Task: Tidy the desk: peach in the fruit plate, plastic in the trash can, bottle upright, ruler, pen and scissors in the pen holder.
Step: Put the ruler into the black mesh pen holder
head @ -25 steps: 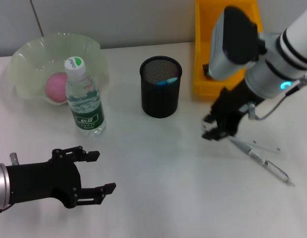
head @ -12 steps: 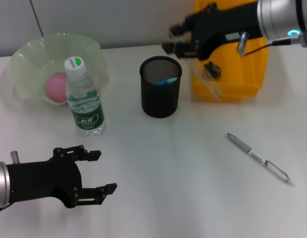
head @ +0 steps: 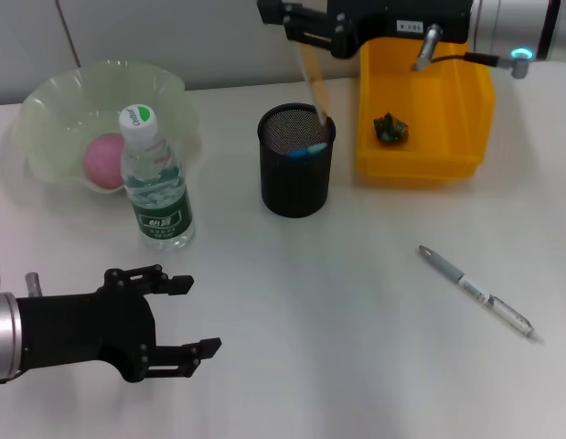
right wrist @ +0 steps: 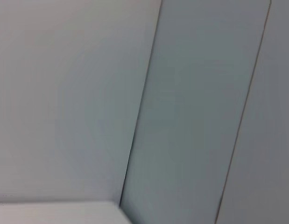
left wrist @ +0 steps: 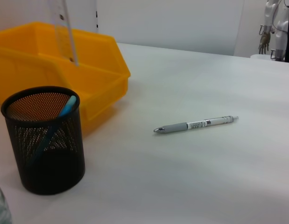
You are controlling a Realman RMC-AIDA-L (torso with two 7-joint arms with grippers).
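Since half a second ago the right hand [head: 296, 23] has travelled left from over the yellow plastic bin [head: 465, 155] to above the black mesh pen holder [head: 296, 187]. It is clamped on the top of a clear plastic ruler [head: 315, 87], which hangs steeply with its lower tip at the holder's rim; a blue-tipped item [head: 312, 148] already stands inside. The bin holds a small dark green crumpled scrap [head: 389, 128]. The left hand [head: 193, 315] is parked low over the white surface [head: 337, 366], fingers apart and empty. The grey-and-white pen [head: 476, 293] lies on the surface, well apart from the holder; its print is illegible. The clear water bottle with green label [head: 156, 178] stands upright, label unreadable, beside the pale green frilled bowl [head: 54, 101] containing a pink peach [head: 103, 161]. The right wrist view shows only wall panels and a corner of the white surface.
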